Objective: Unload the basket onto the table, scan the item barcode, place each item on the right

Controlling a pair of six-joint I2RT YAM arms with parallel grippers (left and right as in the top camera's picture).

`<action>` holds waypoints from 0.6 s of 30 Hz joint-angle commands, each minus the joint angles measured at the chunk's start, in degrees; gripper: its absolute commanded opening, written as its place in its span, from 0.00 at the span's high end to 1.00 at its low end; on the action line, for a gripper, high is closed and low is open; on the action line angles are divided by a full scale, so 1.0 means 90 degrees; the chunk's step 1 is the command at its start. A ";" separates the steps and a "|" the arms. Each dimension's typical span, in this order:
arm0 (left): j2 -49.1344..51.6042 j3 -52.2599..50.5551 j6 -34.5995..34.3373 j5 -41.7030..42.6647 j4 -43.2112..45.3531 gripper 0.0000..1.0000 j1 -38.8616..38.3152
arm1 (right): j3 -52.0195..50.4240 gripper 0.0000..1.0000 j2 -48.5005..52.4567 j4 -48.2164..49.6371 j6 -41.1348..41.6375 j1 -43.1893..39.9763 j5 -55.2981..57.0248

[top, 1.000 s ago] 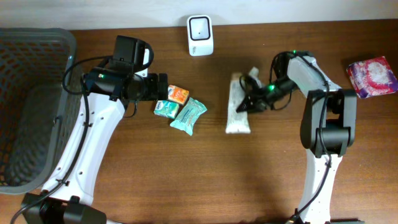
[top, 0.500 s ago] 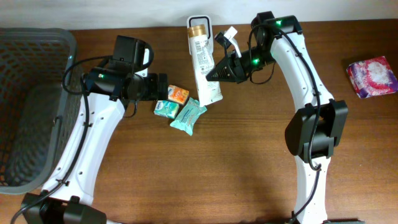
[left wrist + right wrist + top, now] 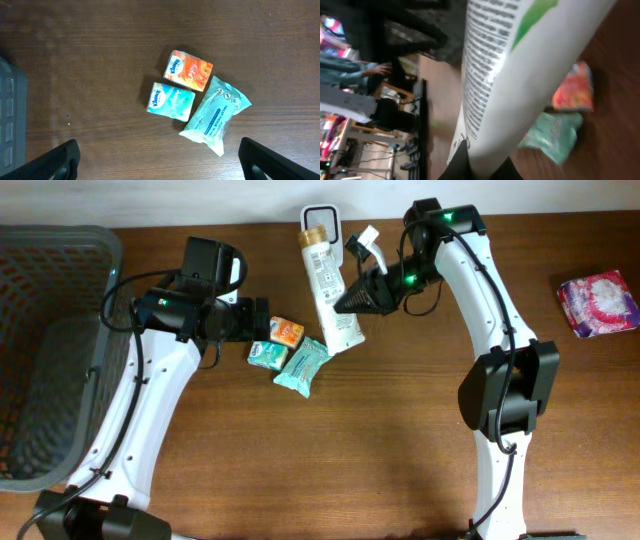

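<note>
One bent right arm (image 3: 487,275) holds the tube (image 3: 332,295) slanted over the scanner (image 3: 322,213)

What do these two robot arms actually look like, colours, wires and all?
Both the left arm and the right arm have slim white links joined by chunky black joint housings. Thin black cables loop loosely alongside them. Small green lights glow on the right arm. The jaws at each tip are black, with no lettering I can make out.

Overhead looks straight down on the brown wooden bench (image 3: 400,460). Wrist cams sit closer; all share the orange tissue pack (image 3: 287,331).
</note>
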 commanded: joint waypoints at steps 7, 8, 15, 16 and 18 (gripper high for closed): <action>-0.0017 0.0010 0.0032 -0.0022 -0.0007 0.01 0.0000 | -0.0267 0.96 -0.0223 0.0129 0.4614 -0.0034 0.6783; -0.0015 0.0010 0.0032 -0.0022 -0.0007 0.01 0.0000 | -0.0580 0.96 -0.0223 0.0158 0.5022 -0.0036 0.7400; -0.0015 0.0010 0.0032 -0.0022 -0.0007 0.01 0.0000 | -0.1923 0.96 -0.0223 0.0614 0.5996 0.0236 0.8405; -0.0017 0.0010 0.0032 -0.0022 -0.0007 0.01 0.0000 | -0.1923 0.96 -0.0223 0.0639 0.6142 0.0437 0.8507; -0.0017 0.0010 0.0032 -0.0022 -0.0007 0.01 0.0000 | -0.1923 0.96 -0.0223 0.0872 0.6190 0.0976 0.8497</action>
